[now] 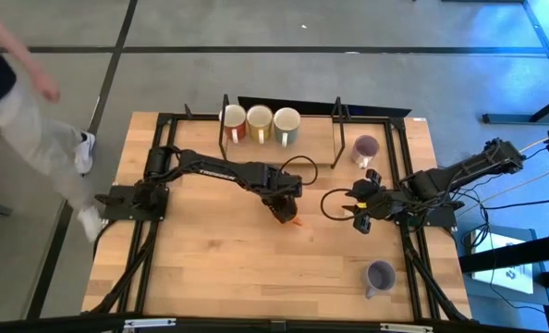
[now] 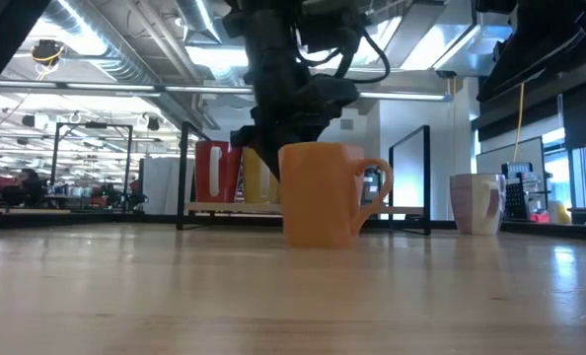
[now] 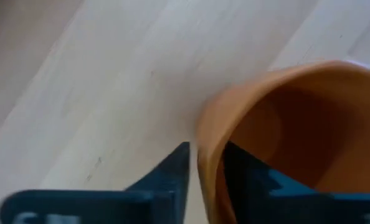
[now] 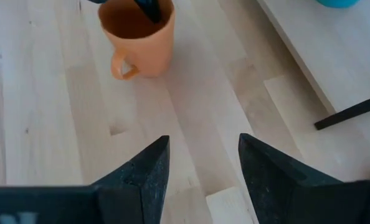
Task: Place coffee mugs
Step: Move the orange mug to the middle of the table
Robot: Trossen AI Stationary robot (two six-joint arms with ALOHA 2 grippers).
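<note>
An orange mug (image 2: 323,192) stands upright on the wooden table (image 1: 210,268) near its middle, its handle (image 2: 377,182) sticking out sideways. My left gripper (image 1: 284,205) comes down on it from above and is shut on its rim (image 3: 207,149). My right gripper (image 1: 362,211) hovers open to the mug's right with nothing between its fingers (image 4: 200,162); its wrist view shows the orange mug (image 4: 141,40) farther off. Two pale purple mugs stand at the right, one far (image 1: 365,148) and one near (image 1: 379,275). My left gripper has the orange mug's wall at the rim (image 3: 211,168) between its two fingers, one finger outside (image 3: 172,177) and one inside the hollow (image 3: 247,174). The fingers point steeply down from above. The mug stands upright with its bottom on the table.
Three mugs (image 1: 259,120) sit side by side in a black frame rack (image 1: 226,129) at the table's far edge. A person (image 1: 16,102) walks on the floor beyond the far left corner. Bare wood lies across the near half of the table.
</note>
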